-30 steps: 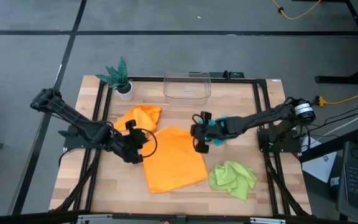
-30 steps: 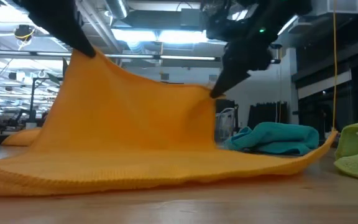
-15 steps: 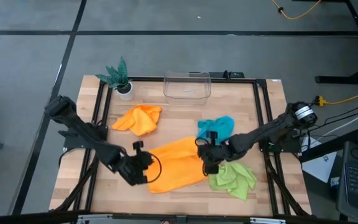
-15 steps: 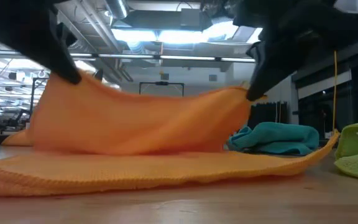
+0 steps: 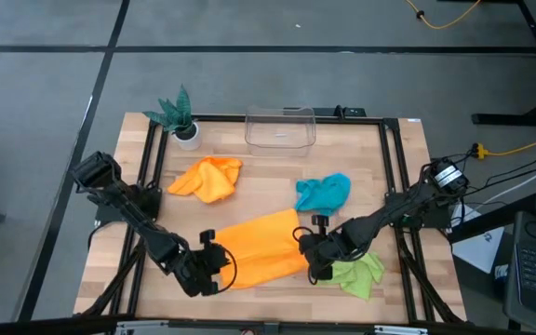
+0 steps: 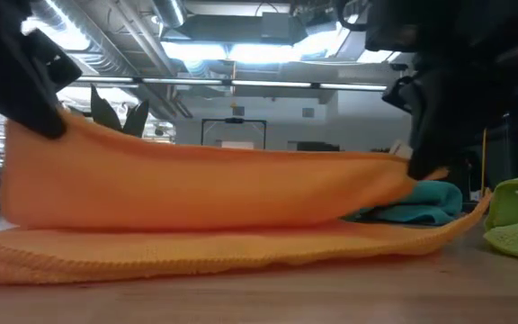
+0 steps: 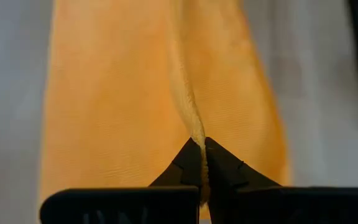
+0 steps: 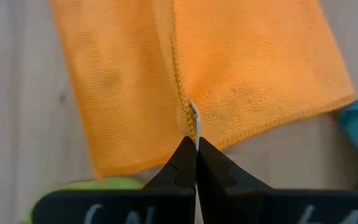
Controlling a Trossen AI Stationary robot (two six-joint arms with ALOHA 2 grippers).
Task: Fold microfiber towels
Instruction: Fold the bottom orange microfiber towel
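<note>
i'm mid-fold on the orange towel (image 5: 259, 247), near the front of the tabletop (image 5: 268, 167): left claw (image 5: 214, 268) and right claw (image 5: 313, 261) are each pinched tight on a corner, carrying that edge over the lower layer. next i should lower it onto the front edge, corners matched (i judge), then release. the clear bin (image 5: 280, 128) at the back looks empty.

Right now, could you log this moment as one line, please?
left gripper: shut on orange towel | right gripper: shut on orange towel | step: folding
</note>
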